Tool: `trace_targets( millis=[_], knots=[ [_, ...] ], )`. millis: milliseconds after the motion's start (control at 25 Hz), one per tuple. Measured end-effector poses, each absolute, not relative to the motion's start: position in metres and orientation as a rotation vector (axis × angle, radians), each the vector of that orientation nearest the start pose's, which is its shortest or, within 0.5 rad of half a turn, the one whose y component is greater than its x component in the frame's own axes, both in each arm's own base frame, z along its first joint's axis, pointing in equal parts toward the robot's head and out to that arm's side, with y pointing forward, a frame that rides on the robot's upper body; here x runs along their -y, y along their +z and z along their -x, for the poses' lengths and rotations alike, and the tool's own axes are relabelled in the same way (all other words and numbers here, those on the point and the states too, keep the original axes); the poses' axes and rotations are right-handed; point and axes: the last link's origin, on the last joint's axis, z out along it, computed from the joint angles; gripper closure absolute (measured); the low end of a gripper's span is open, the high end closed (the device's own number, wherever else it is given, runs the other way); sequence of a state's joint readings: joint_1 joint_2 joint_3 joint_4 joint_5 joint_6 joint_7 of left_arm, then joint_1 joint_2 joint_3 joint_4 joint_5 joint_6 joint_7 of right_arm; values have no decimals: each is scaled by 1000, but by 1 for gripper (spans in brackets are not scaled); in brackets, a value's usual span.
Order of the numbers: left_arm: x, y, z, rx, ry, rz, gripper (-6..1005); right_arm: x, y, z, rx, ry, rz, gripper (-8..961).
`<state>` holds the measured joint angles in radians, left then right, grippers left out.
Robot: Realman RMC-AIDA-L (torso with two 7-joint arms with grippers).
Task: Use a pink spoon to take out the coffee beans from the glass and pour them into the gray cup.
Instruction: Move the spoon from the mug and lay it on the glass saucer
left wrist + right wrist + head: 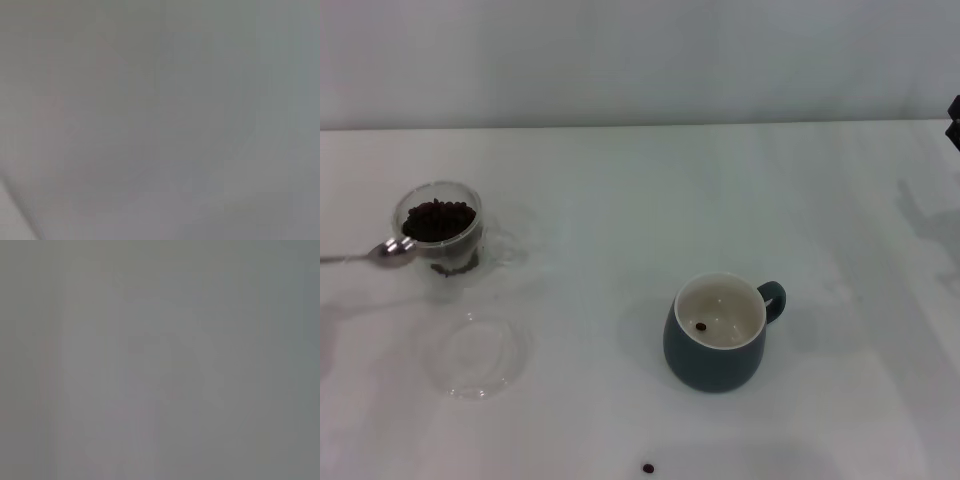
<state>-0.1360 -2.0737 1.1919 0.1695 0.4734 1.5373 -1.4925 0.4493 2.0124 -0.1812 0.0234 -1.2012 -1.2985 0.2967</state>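
The glass stands at the left of the table, filled with coffee beans. The pink spoon shows only its silver bowl and thin neck, which runs off the left edge. The bowl lies against the glass's near-left rim. The pink handle and my left gripper are out of view. The gray cup stands right of centre with its handle to the right and one bean inside. A dark part of my right arm shows at the right edge. Both wrist views show only plain grey.
A flat clear glass dish lies on the white table in front of the glass. One loose bean lies near the table's front edge, in front and left of the gray cup.
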Motion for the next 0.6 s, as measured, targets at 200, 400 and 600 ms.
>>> trace_targets(
  millis=[200,400,600],
  knots=[
    [-208,21,381,1452,-1573,1217,858,-323,46,-363,-513,711,1484,77],
    [-213,10,385,1534,-1502,1250,840,-324,48,-363,-504,710,1483,77],
    [-219,0,386,1609,-1437,1288,821,-324,50,-364,-498,705,1481,77]
  ],
)
